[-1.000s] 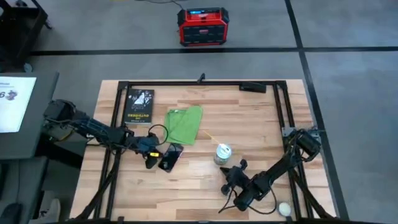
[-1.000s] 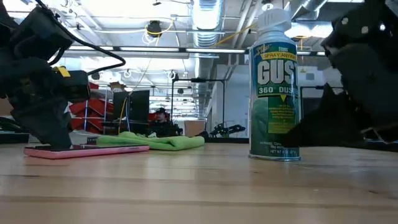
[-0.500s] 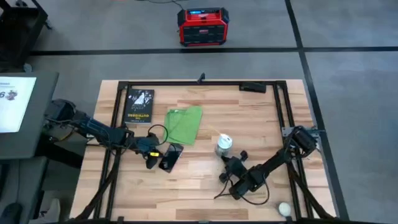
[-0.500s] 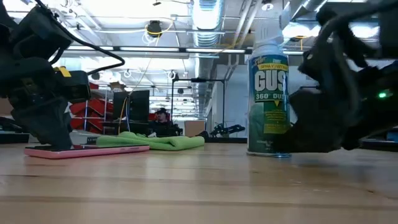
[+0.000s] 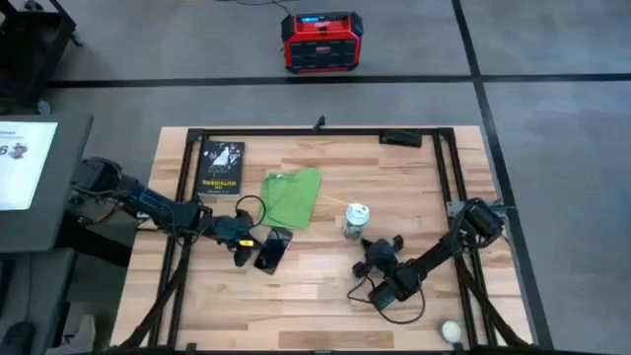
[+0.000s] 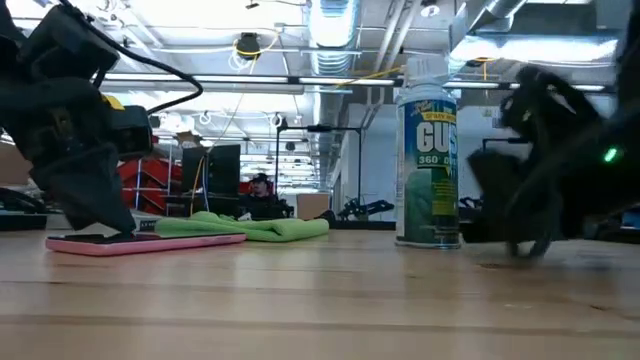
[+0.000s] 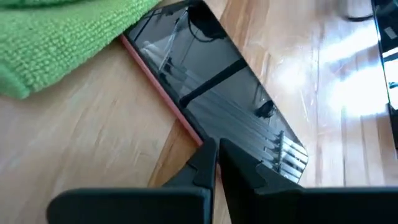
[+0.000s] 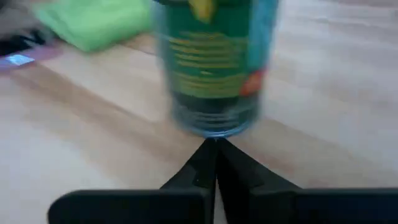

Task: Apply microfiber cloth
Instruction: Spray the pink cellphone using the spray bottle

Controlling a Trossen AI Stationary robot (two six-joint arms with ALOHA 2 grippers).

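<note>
The lime-green microfiber cloth (image 5: 293,197) lies flat on the wood table, touched by no gripper; it also shows as a low heap in the low view (image 6: 250,227). A pink-edged phone (image 5: 273,249) lies screen up beside the cloth's near corner. My left gripper (image 7: 216,147) is shut, its tips on the phone. A green duster can (image 5: 356,219) stands upright right of the cloth. My right gripper (image 8: 216,144) is shut and sits low, just on the near side of the can's base. My left gripper presses its shut fingertips (image 7: 208,158) on the phone's pink long edge (image 7: 194,135), toward the end away from the cloth. It comes slanting down from the table's left. The phone lies flat on the table. My right gripper has its shut fingertips (image 8: 211,155) at the can's bottom rim (image 8: 211,130), on its near side, level with the table. The can stands upright; whether the tips touch it, I cannot tell.
A black book (image 5: 220,166) lies at the far left. A white ball (image 5: 451,331) sits near the front right corner. Black frame rails (image 5: 315,130) run along the far edge and both sides. A red device (image 5: 322,41) stands on the floor beyond.
My right gripper has moved toward the table's far edge, staying shut and low. The can has slid ahead of it toward the far edge, staying upright, and now stands closer to the cloth's level.
</note>
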